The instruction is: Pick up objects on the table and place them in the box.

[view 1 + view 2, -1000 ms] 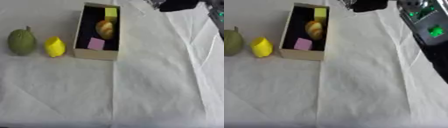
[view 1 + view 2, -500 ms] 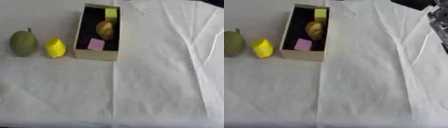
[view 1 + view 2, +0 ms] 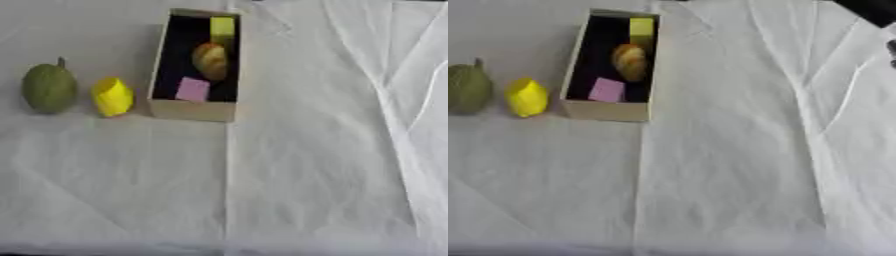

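So the box [image 3: 194,109] sits upper left on the white-covered bench [image 3: 297,190] with 3 things inside: yellow block [image 3: 222,26], brownish bread roll, pink block [image 3: 192,89]. Green fruit [image 3: 49,88] and yellow piece [image 3: 113,96] lie just left of it. No robot hand visible, so can't tell its state.

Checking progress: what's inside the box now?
Inside the box: a yellow block at the far end, an orange-brown rounded item mid-box, a pink block nearest. The near wall hides the floor just behind it.
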You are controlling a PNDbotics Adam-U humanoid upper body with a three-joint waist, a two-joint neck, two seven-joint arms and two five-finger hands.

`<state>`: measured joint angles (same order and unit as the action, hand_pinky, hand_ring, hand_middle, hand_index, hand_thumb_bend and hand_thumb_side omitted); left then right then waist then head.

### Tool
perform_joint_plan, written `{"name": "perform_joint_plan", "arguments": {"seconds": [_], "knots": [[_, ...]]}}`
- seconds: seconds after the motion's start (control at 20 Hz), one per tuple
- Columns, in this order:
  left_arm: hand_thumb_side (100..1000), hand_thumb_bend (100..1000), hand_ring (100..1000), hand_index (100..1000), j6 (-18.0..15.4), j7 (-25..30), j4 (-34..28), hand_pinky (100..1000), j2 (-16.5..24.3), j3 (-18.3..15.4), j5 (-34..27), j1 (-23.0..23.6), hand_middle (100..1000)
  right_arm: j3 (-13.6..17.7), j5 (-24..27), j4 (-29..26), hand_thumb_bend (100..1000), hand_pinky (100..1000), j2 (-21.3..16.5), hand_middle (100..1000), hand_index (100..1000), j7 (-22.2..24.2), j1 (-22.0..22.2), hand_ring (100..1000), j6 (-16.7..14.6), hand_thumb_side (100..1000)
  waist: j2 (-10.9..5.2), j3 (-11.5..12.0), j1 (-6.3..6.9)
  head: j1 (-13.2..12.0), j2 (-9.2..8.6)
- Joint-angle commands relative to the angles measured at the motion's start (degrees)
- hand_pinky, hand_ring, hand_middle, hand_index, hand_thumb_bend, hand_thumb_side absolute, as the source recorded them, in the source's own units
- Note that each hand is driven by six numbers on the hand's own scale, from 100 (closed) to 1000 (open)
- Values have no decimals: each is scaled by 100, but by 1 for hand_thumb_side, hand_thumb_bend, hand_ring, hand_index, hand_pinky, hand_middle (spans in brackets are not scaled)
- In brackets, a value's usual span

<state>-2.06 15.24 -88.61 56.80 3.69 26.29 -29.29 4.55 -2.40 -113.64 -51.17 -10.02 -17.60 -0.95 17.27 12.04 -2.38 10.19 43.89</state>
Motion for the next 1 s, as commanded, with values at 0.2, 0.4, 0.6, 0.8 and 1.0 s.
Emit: {"name": "perform_joint_plan", "arguments": {"seconds": [0.2, 0.4, 0.6, 0.8, 1.0], "knots": [[100, 601, 871, 877, -268, 708, 1131, 874, 5, 175, 423, -547, 782, 75, 36, -96, 100, 891, -101, 745, 851, -43, -53, 806, 105, 653, -205, -12, 114, -47, 23], [119, 654, 884, 875, -574, 980, 1378, 885, -188, 383, 355, -788, 783, 71, 38, -96, 100, 891, -46, 740, 845, -70, -54, 801, 202, 657, -197, -23, 112, -34, 23], [145, 627, 882, 863, -723, 1206, 1640, 881, -398, 560, 372, -997, 774, 58, 74, -96, 100, 893, 1, 734, 840, -62, -69, 796, 331, 671, -189, -35, 122, -43, 23], [100, 601, 885, 866, -920, 1522, 1889, 878, -635, 770, 265, -1246, 781, 60, 127, -96, 100, 891, 47, 724, 832, -92, -87, 787, 452, 697, -173, -49, 133, -52, 23], [100, 568, 885, 864, -1084, 1739, 2135, 877, -1016, 931, 274, -1612, 786, 43, 185, -96, 100, 891, 81, 720, 827, -88, -149, 784, 524, 696, -159, -74, 127, -82, 23]]}}
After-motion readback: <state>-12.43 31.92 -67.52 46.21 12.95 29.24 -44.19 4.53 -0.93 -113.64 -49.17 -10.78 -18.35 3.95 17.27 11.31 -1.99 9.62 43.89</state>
